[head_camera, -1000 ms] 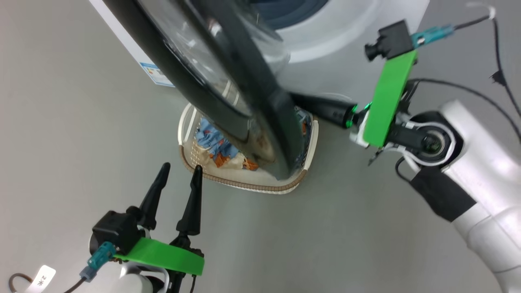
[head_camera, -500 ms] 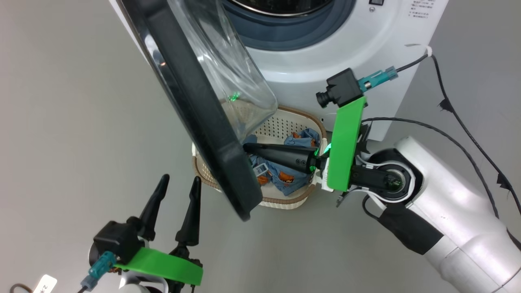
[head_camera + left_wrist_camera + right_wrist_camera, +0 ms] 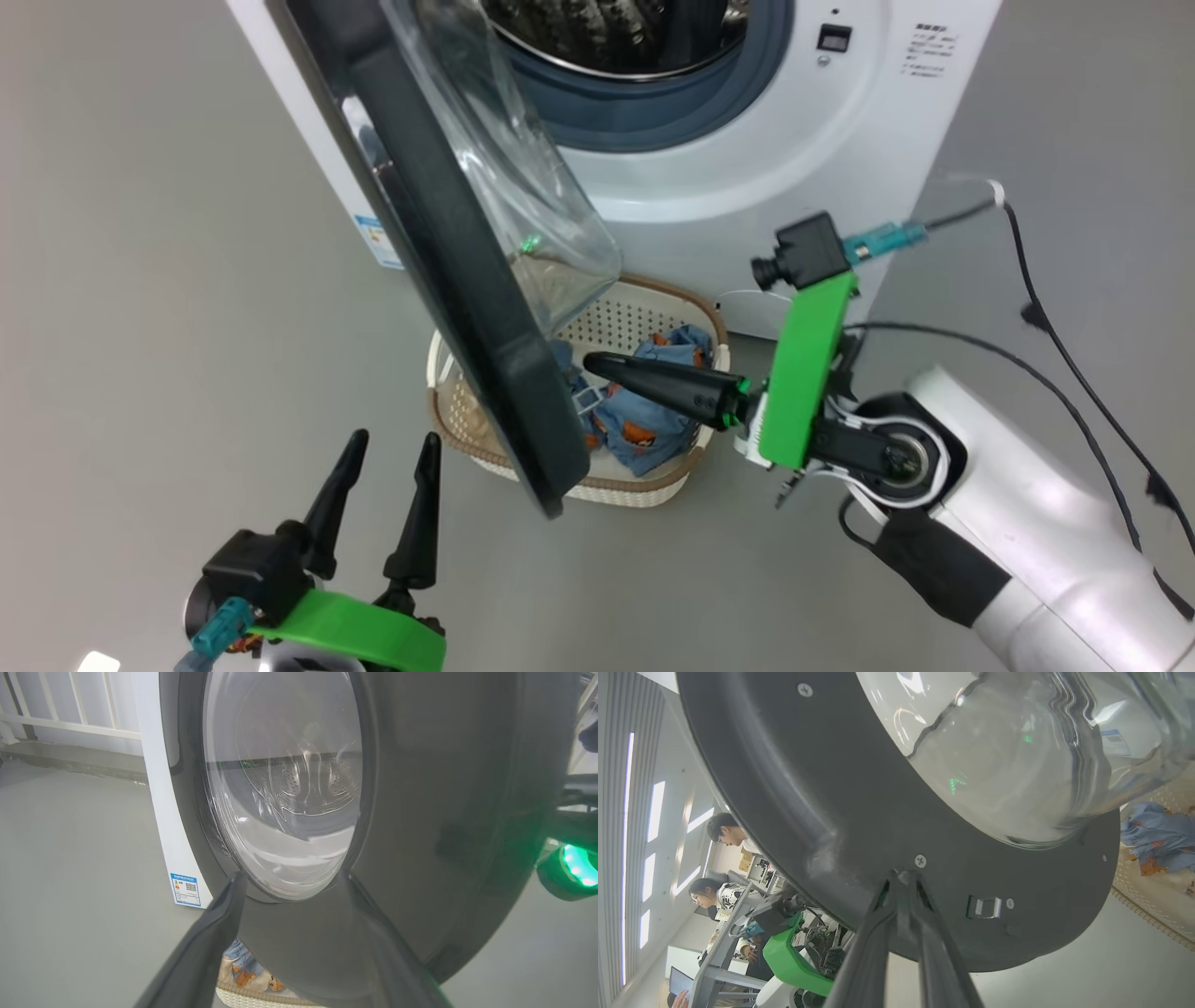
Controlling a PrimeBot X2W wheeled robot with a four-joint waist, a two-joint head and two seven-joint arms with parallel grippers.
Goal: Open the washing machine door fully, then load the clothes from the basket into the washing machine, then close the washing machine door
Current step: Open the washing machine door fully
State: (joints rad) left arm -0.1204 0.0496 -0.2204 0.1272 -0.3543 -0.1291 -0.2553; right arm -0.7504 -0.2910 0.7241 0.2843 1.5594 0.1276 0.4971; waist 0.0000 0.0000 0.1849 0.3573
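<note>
Lower left of the head view, I've got the left gripper [image 3: 394, 437] released, fingers spread, holding nothing, well clear of the washing machine door [image 3: 434, 271]. The door is swung out edge-on from upper left to centre, hanging over the basket [image 3: 597, 490] on the floor, with the clothes [image 3: 644, 420] inside it. Right of centre, the right gripper [image 3: 590, 360] is starting to open, holding nothing, tips up against the door's inner black rim; the washing machine [image 3: 747, 159] sits top centre with its drum exposed.
</note>
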